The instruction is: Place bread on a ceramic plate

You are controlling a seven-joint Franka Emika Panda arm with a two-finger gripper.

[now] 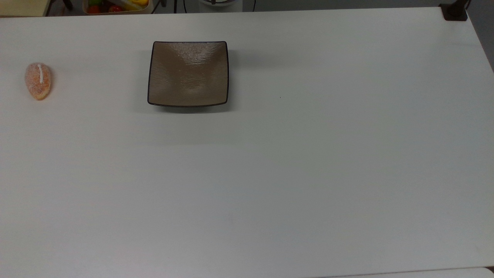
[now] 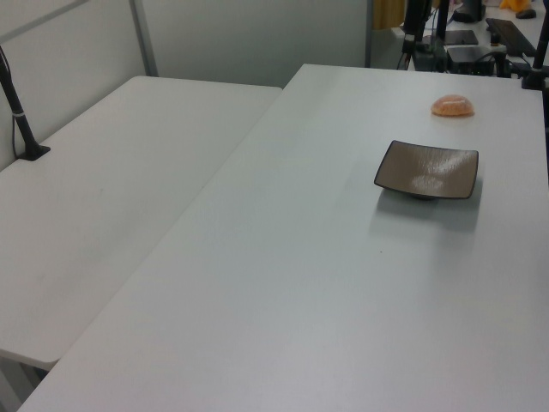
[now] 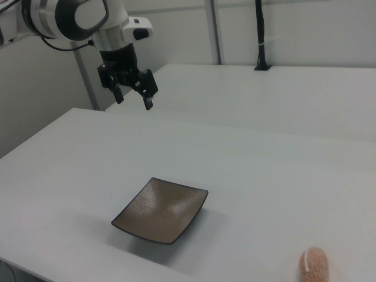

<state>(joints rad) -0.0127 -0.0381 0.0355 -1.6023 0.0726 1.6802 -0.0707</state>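
**Gripper aloft, bread off the plate**

The gripper [image 3: 133, 96] hangs high over the far left of the table [image 3: 247, 158] in the right view, fingers spread apart and holding nothing. The plate [image 1: 188, 73] sits bare on the white table, with nothing between it and the bread [image 1: 38, 80]. The bread lies well apart from it, toward the top view's left, pointed end toward the near edge, white stripe up. In the left view the bread [image 2: 452, 106] lies beyond the plate [image 2: 427, 169]. A bin of coloured items [image 1: 115, 6] sits past the far edge in the top view; a black clamp [image 1: 454, 11] grips the far right corner. A second table [image 2: 111, 180] adjoins on the left view's left.
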